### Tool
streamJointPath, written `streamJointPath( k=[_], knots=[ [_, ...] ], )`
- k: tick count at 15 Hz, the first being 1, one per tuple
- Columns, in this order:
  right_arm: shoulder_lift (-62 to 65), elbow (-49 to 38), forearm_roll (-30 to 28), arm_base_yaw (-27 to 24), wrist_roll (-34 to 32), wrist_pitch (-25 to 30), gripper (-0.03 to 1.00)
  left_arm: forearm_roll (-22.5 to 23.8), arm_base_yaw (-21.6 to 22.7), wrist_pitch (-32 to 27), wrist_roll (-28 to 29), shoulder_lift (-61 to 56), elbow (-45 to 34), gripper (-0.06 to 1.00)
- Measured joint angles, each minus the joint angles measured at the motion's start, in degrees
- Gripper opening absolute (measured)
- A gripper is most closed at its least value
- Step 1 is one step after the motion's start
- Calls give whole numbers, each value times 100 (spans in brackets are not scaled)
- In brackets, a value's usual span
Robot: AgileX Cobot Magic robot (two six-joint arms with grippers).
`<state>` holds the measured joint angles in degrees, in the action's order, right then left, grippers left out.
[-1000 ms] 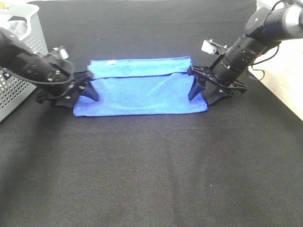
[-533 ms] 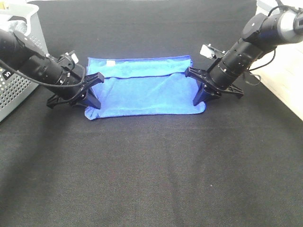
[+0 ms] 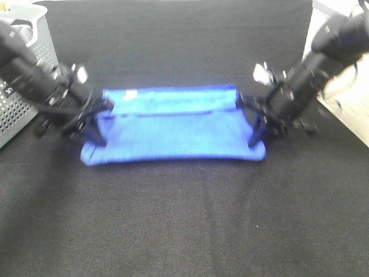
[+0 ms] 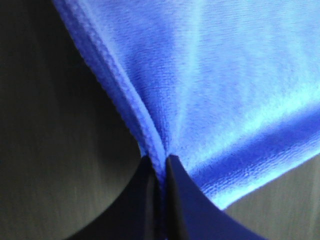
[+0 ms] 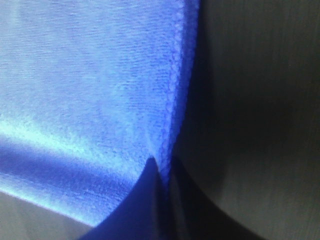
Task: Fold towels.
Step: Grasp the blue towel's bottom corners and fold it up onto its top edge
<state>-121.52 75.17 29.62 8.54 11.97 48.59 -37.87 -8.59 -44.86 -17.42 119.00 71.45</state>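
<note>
**Blue towel held taut over black tabletop**

A partly folded blue towel (image 3: 173, 124) spans the black table cover (image 3: 184, 219) just beside the grey slatted basket (image 3: 23, 98). The left gripper (image 4: 161, 167) pinches the end nearest the basket, and the right gripper (image 5: 162, 167) pinches the far end (both clamped on fabric). A pale surface (image 3: 353, 118) lies farthest from the basket.

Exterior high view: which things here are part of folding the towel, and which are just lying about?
Part of the job:
- blue towel
- left gripper, shut on the towel's edge
- right gripper, shut on the opposite edge

Just lying about:
- grey basket, at the table's left
</note>
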Motion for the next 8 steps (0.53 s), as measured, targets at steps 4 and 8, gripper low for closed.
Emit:
streamJointPath(
  k=[4,8],
  knots=[
    [676,-1226,521,6,602,-435,0,0,-80,281,6,-607,-1077,3],
    [814,-814,476,6,688,-607,0,11,-80,527,264,-791,-733,3]
  ],
)
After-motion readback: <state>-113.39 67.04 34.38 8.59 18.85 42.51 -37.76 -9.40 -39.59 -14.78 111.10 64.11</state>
